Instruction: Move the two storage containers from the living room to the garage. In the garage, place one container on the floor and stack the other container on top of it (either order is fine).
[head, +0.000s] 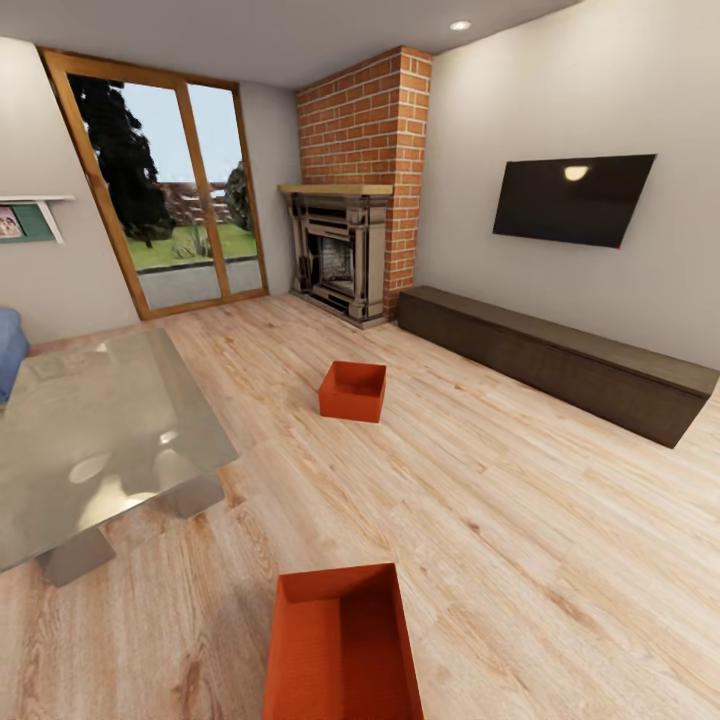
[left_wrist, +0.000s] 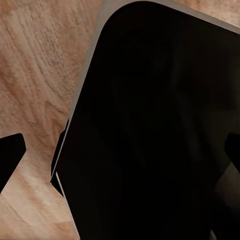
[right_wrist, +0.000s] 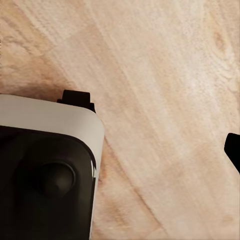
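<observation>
Containers: two, near one (head: 343, 645), far one (head: 353, 390), on wood floor (head: 520, 520).

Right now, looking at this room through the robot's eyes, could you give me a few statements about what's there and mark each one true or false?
1. Two orange-red containers sit on the wood-plank floor: the near container and the far container. True.
2. The far container rests on the glass table. False: it stands on the floor, apart from the table.
3. Both containers are open on top, with no lids. True.
4. The fireplace is built of grey stone blocks. False: its chimney is red brick.
5. A dark screen hangs on the wall above the long low cabinet. True.
6. The containers are stacked one on the other. False: they lie well apart.
</observation>
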